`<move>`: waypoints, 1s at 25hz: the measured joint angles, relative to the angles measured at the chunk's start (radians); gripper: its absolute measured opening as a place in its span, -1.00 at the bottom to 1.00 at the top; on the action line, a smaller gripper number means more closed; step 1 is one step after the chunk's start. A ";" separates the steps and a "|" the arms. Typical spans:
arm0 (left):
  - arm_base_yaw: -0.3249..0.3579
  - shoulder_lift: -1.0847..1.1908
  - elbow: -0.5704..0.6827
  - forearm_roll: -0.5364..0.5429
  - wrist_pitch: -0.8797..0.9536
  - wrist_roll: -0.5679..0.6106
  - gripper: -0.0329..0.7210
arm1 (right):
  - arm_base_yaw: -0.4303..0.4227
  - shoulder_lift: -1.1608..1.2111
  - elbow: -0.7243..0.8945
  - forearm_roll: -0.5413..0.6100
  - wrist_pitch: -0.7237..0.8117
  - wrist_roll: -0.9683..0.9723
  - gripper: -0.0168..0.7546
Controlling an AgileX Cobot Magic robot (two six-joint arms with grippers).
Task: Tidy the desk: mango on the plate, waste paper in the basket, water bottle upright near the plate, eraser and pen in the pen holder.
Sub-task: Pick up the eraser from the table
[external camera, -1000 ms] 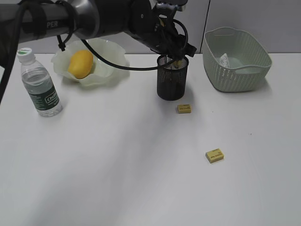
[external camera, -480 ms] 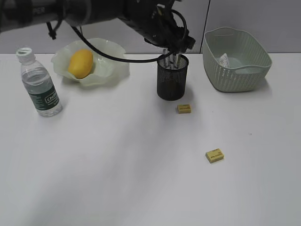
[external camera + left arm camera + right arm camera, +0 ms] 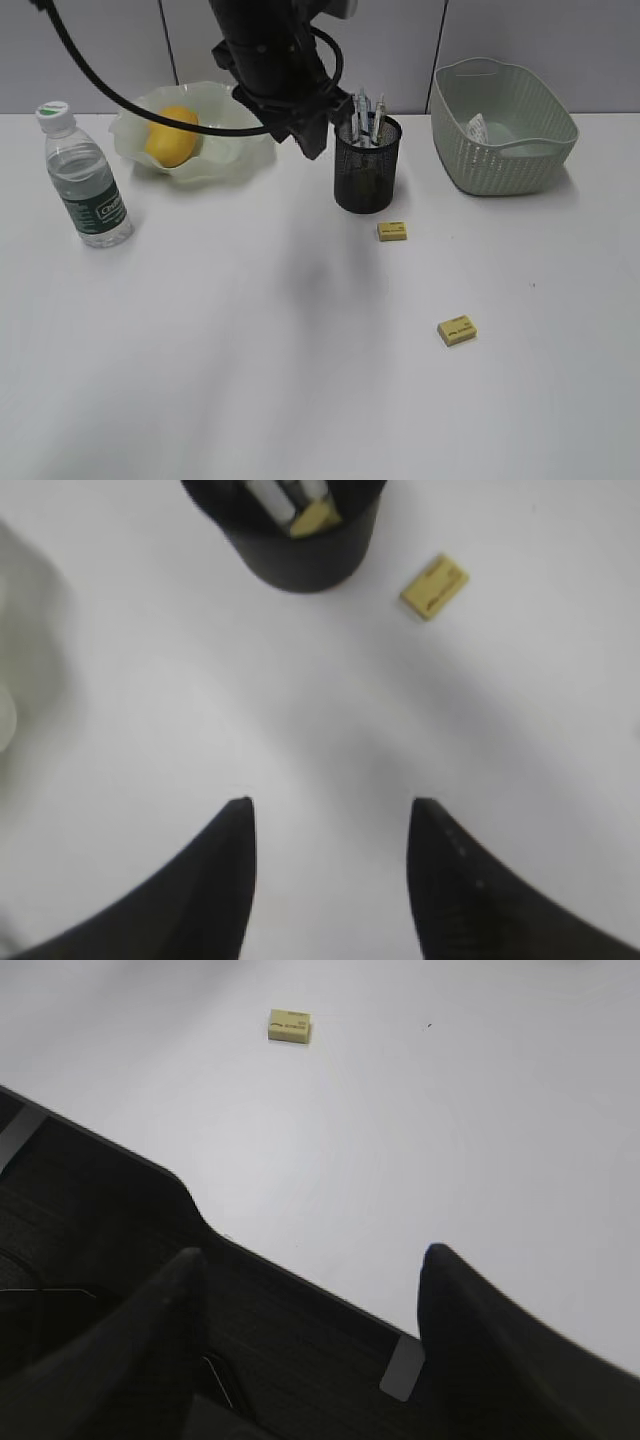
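The pen holder (image 3: 366,168) stands upright at the counter's (image 3: 250,380) far middle, pens (image 3: 368,118) leaning out of its top; the left wrist view also shows a yellow piece (image 3: 314,519) inside it, likely an eraser. Two erasers lie loose: the near eraser (image 3: 392,231) just at the holder's 5 o'clock, the far eraser (image 3: 457,330) well toward the front edge, so that part of the job looks unfinished.

At 9 o'clock from the holder, the mango (image 3: 172,135) sits in the plate (image 3: 235,110), cupped by its ruffled rim. The bottle (image 3: 84,178) stands upright at the plate's 8 o'clock, near it as asked. At the holder's 3 o'clock, the basket (image 3: 500,150) holds the paper (image 3: 480,128) against its inner wall.

The left tool (image 3: 330,815) hangs above the counter at the holder's 9 o'clock, spread and empty, pointing down, moving away from the holder. The right tool (image 3: 310,1260) is also spread and empty, parked over the counter's dark front edge, out of the way.
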 joint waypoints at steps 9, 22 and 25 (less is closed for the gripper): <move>0.000 -0.131 0.111 -0.002 0.023 0.000 -0.02 | 0.000 0.000 0.000 0.000 -0.001 0.037 0.39; 0.005 -0.688 0.862 0.004 -0.180 0.000 -0.03 | 0.000 0.139 0.001 -0.008 -0.014 0.049 0.39; 0.005 -0.857 1.023 -0.001 -0.241 0.000 -0.03 | 0.000 0.223 0.001 -0.024 -0.054 0.049 0.39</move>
